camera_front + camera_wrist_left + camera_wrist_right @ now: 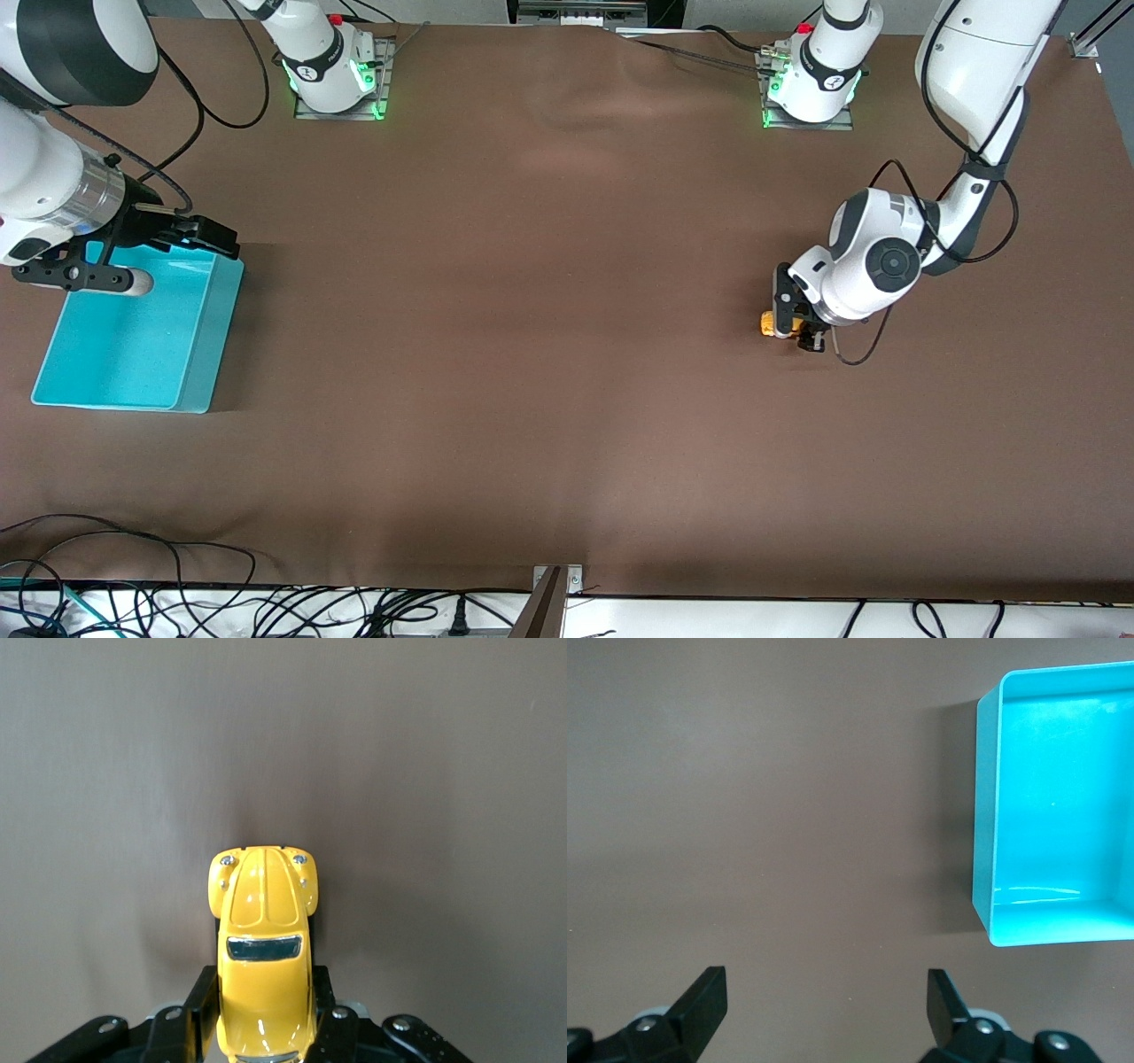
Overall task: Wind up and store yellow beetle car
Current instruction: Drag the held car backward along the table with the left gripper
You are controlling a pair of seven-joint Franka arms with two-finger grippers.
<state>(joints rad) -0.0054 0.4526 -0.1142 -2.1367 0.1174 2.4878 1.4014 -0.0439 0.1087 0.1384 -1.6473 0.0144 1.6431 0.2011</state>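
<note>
The yellow beetle car (264, 943) is a tiny rounded toy with a dark windscreen. My left gripper (264, 1014) is shut on its flanks, and the bonnet sticks out past the fingers (197, 1005). In the front view the car (767, 324) shows low at the brown cloth, toward the left arm's end of the table, partly hidden by the left gripper (791, 324). The right gripper (215, 236) waits, open and holding nothing, high above the table. In the right wrist view its fingers (700, 997) stand wide apart over bare cloth.
The turquoise bin (1063, 815) has nothing in it and sits toward the right arm's end. A broad stretch of brown cloth lies between bin and car. Cables (177, 602) and a metal bracket (554, 589) line the edge nearest the front camera.
</note>
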